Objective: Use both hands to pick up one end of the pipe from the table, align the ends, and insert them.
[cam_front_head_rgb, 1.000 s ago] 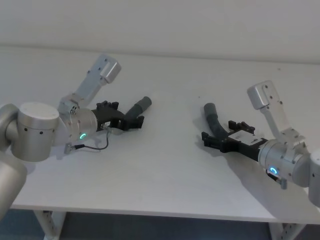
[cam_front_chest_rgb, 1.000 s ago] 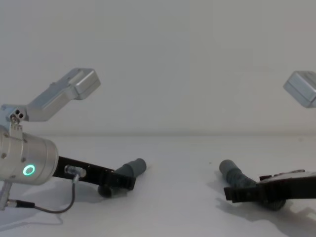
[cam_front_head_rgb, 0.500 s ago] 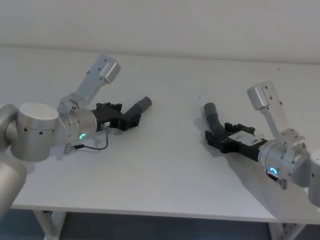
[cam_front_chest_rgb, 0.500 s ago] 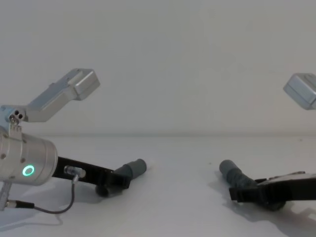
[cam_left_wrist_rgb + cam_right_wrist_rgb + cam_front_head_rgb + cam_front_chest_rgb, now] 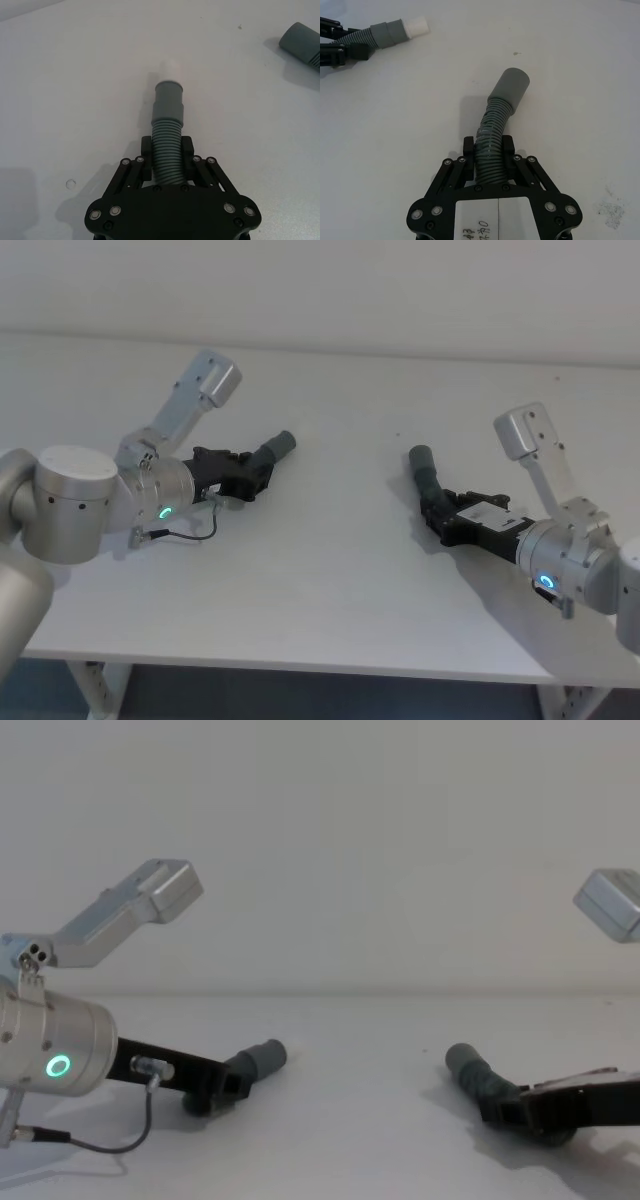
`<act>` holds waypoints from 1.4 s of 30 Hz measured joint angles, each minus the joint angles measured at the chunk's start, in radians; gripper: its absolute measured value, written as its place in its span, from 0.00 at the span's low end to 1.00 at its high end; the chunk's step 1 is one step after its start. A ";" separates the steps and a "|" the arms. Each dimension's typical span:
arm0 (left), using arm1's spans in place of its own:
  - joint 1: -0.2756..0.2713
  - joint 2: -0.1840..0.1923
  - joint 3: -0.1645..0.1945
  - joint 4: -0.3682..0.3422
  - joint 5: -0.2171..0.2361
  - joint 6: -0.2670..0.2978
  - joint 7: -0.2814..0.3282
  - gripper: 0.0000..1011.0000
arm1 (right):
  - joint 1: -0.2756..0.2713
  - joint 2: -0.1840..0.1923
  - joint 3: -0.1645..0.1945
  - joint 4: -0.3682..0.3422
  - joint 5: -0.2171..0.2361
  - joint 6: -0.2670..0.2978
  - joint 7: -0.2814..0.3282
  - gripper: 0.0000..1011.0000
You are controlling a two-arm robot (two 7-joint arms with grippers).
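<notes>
On the white table [image 5: 330, 570], my left gripper [image 5: 247, 476] is shut on the ribbed middle of one pipe piece [image 5: 268, 455]. In the left wrist view its fingers [image 5: 144, 161] press both sides of the ribbed hose [image 5: 167, 150], and the grey cuff end [image 5: 168, 99] with a whitish tip [image 5: 169, 67] points away. My right gripper [image 5: 446, 521] is shut on the other, bent pipe piece [image 5: 430, 483]. Its plain wide cuff end [image 5: 509, 86] sticks out beyond the gripper [image 5: 487, 152]. The two ends lie far apart, facing the table's middle. In the chest view both grippers [image 5: 222, 1086] [image 5: 505, 1108] sit low on the table.
A thin black cable [image 5: 190, 533] loops on the table beside my left wrist. A small dark speck [image 5: 517, 53] marks the surface between the pieces. The table's front edge [image 5: 300, 665] runs close below both arms; a plain wall stands behind.
Both grippers' fingers have gone from spread around the hose pieces to shut on them. The left piece's cuff shifted slightly towards the left gripper.
</notes>
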 joint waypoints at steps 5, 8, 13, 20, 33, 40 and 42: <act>0.000 0.000 0.000 0.000 0.000 0.000 0.000 0.32 | 0.000 0.000 0.000 0.000 0.000 0.000 0.000 0.31; 0.000 0.000 0.000 0.000 0.001 0.000 0.000 0.32 | 0.000 0.000 0.000 0.000 0.000 0.001 0.000 0.31; 0.000 0.000 0.000 0.000 0.001 0.000 0.000 0.32 | 0.000 0.000 0.000 0.000 -0.001 0.001 0.000 0.31; 0.000 0.000 0.000 0.000 0.002 0.000 0.000 0.32 | 0.000 0.000 0.000 0.001 -0.002 0.000 0.000 0.31; -0.003 0.020 0.011 -0.014 0.037 -0.043 -0.003 0.32 | -0.019 0.019 0.004 0.000 -0.040 -0.105 -0.002 0.31; -0.013 0.035 0.023 -0.020 0.066 -0.093 -0.012 0.32 | -0.036 0.034 0.011 -0.007 -0.064 -0.165 -0.009 0.31; -0.017 0.039 0.027 -0.021 0.073 -0.106 -0.016 0.32 | -0.040 0.038 0.012 -0.010 -0.070 -0.174 -0.010 0.31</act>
